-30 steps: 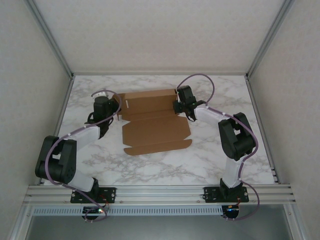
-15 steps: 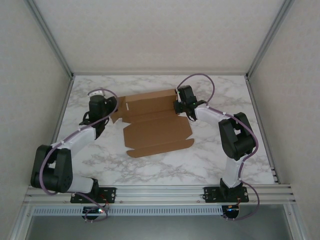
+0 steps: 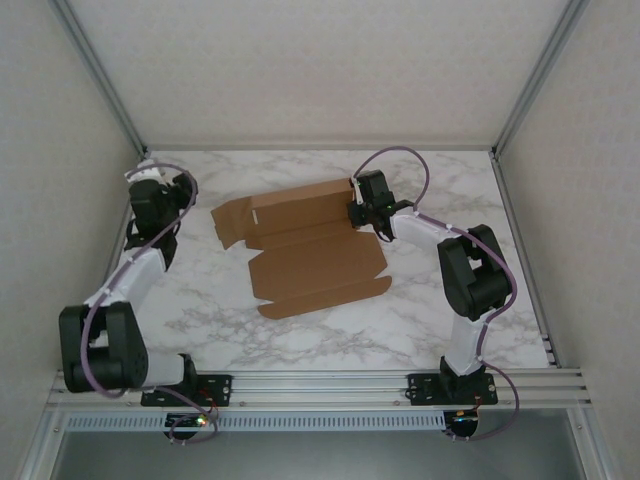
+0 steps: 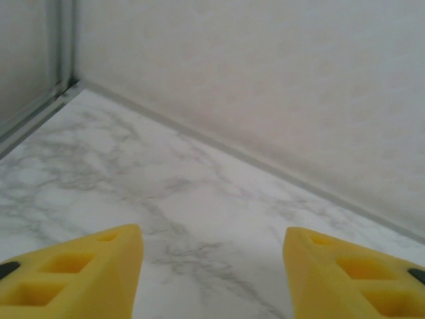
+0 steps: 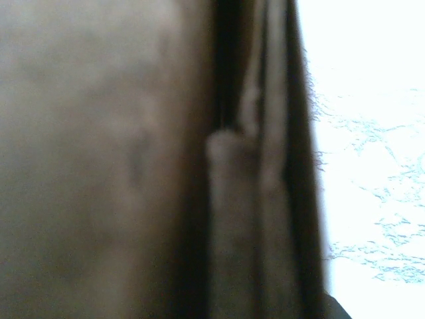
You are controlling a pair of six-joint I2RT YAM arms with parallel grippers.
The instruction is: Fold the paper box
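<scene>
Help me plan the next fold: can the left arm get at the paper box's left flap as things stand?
Probably yes. The left tool hangs open over bare table beside the paper box, nothing lying between it and the left flap; the right tool grips the opposite edge.

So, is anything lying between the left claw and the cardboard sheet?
Nothing visible. Only bare marble table lies between the left gripper and the paper box. The open gripper points toward the back wall, away from the box.
</scene>
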